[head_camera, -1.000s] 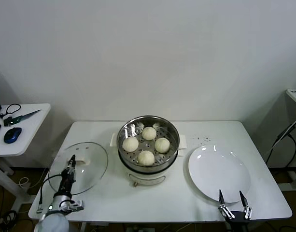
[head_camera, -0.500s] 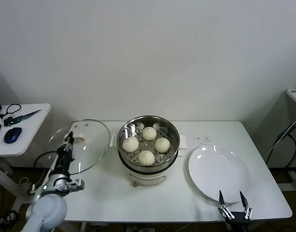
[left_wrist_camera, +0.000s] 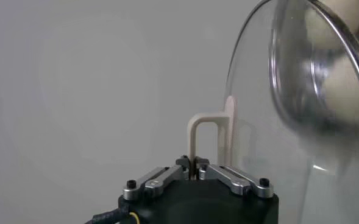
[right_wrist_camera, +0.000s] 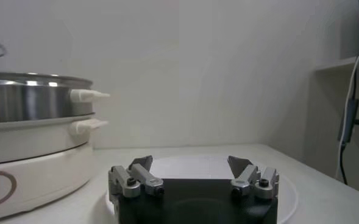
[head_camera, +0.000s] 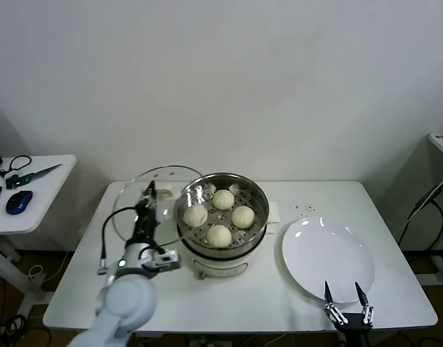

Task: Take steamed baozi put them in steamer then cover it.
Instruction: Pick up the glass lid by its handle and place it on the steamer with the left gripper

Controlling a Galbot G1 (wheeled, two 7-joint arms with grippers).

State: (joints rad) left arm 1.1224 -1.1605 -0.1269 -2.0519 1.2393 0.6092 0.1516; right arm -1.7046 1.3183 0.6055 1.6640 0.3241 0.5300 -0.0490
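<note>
Inside the steamer (head_camera: 222, 220) at the table's (head_camera: 170, 293) middle, four steamed baozi (head_camera: 219, 236) sit on the perforated tray. The cover (head_camera: 150, 194) hangs tilted just left, seemingly overlapping the rim, its handle clamped in the left hand (head_camera: 144, 210). The right hand (head_camera: 345, 303), fingers apart, waits beside the bare white plate (head_camera: 329, 256).

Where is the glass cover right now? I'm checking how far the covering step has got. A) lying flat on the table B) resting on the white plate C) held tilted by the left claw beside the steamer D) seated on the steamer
C: the left claw is shut on the cover by its handle, holding it tilted beside the steamer, whose four baozi lie uncovered.
</note>
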